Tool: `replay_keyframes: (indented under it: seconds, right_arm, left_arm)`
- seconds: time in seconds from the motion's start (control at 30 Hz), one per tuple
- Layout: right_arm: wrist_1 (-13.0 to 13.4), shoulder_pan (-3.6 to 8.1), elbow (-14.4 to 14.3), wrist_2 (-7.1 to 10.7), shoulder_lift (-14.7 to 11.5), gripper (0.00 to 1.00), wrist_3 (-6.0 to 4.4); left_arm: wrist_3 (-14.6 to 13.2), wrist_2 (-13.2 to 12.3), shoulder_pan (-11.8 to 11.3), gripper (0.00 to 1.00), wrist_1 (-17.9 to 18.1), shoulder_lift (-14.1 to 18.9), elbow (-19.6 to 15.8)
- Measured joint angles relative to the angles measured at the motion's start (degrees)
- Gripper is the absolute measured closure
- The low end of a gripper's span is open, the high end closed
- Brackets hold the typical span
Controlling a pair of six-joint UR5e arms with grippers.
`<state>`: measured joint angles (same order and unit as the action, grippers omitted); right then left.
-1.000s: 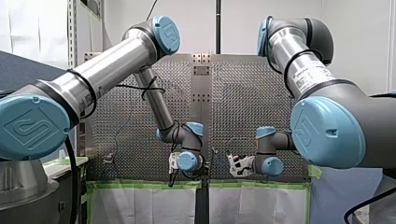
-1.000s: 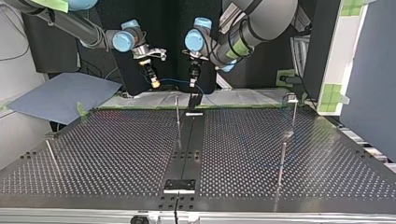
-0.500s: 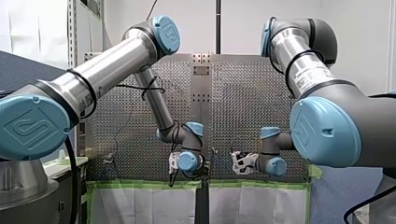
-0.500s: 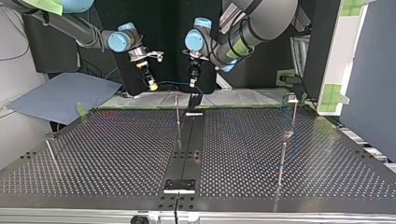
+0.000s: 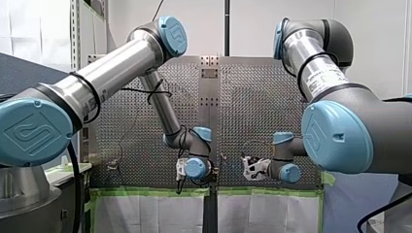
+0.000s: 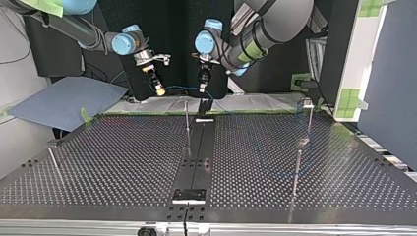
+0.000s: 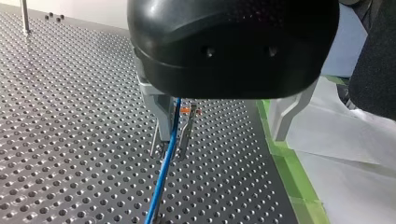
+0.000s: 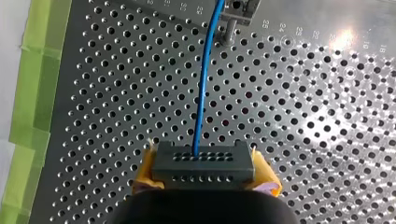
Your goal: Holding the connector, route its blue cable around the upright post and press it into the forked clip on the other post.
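My right gripper (image 8: pixel 204 181) is shut on a dark connector block (image 8: pixel 203 161), with a yellow pad (image 8: pixel 144 173) on each side. A blue cable (image 8: pixel 204 84) runs from the connector to a metal fixture (image 8: pixel 238 8) ahead. In the top view this gripper (image 6: pixel 159 89) hangs at the back left, and the cable (image 6: pixel 181 89) stretches across to my left gripper (image 6: pixel 202 87). My left gripper (image 7: pixel 224 122) stands open, its metal fingers (image 7: pixel 159 116) wide apart. The cable (image 7: pixel 164 168) passes beside one finger and down between thin metal prongs (image 7: pixel 187 135) on the board.
A thin upright post (image 6: pixel 187 120) stands near the board's back middle. Another post (image 6: pixel 309 118) with a small top piece stands at the back right, and a third (image 6: pixel 296 172) nearer the camera. Green tape (image 7: pixel 285 158) and white sheeting edge the perforated board (image 6: pixel 123 162).
My right gripper has carried the connector a little toward the top view's left, away from my left gripper. My left arm has stayed where it was.
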<state>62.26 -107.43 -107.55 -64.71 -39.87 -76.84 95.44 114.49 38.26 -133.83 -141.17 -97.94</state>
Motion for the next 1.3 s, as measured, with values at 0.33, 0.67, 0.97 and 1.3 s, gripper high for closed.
replay_keyframes:
  seconds: [0.33, 0.67, 0.97, 1.3]
  right_arm:
    - [0.1, 0.09, 0.0, 0.03, 0.0, 0.98, -0.08]
    - [0.2, -0.08, 0.0, 0.92, 0.0, 0.98, -0.32]
    - [0.2, -0.15, 0.0, 0.98, 0.0, 0.98, -0.43]
    - [0.1, -0.25, 0.0, 0.98, 0.0, 0.98, -0.44]
  left_arm:
    - [-0.8, -0.1, 0.1, 0.02, 0.4, 0.0, 0.6]
    - [-1.7, -0.3, 0.6, 0.02, 0.4, 0.0, 2.4]
    - [-1.2, -0.3, 0.3, 0.02, -0.1, 0.0, 3.7]
    - [-1.3, -0.2, 0.4, 0.02, -0.1, 0.0, 3.7]
